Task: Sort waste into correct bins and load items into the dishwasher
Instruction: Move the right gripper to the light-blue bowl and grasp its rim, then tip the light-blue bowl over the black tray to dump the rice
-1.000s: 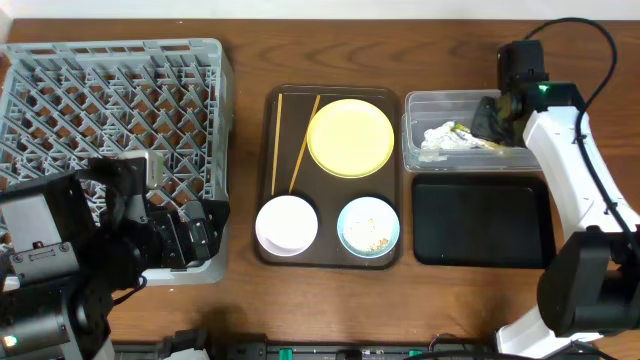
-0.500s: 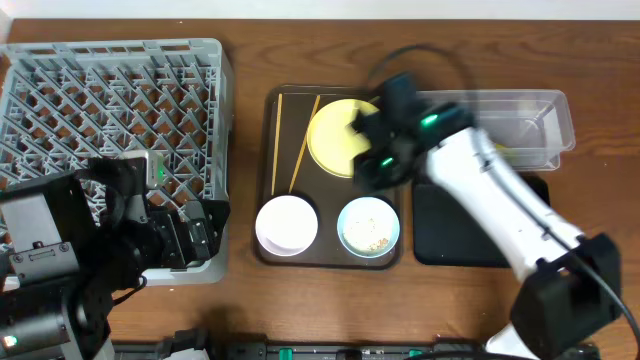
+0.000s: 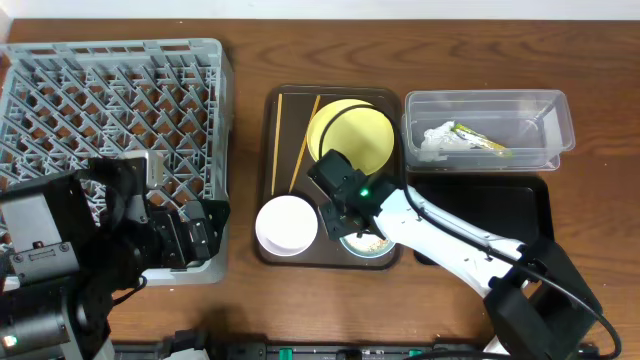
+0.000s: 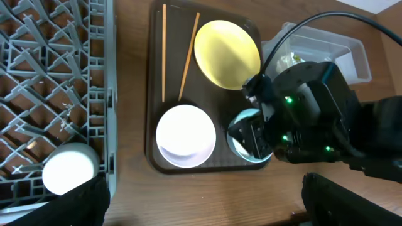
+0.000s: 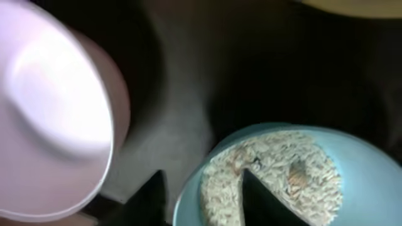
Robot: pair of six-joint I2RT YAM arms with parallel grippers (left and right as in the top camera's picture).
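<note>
Right gripper (image 5: 201,194): hovering over the light-blue bowl (image 5: 352,188), jaws parted and straddling its rim, one finger (image 5: 264,201) lying over the rice crumbs (image 5: 276,157), the other outside.
Light-blue bowl: sitting at 5 o'clock on the brown tray (image 3: 268,200).
White bowl (image 3: 286,223): sitting at 7 o'clock on that tray.
Yellow plate (image 3: 365,135), chopsticks (image 3: 277,140): lying at 1 and 11 o'clock.
Clear tub (image 3: 555,110): standing at the plate's 3 o'clock, holding tissue (image 3: 437,138) and wrapper (image 3: 480,142).
Black tray (image 3: 510,205): lying at the tub's 6 o'clock.
Left gripper (image 3: 200,232): hanging at the dish rack's (image 3: 100,90) 5 o'clock corner, jaws gaping wide, gripping nothing.
</note>
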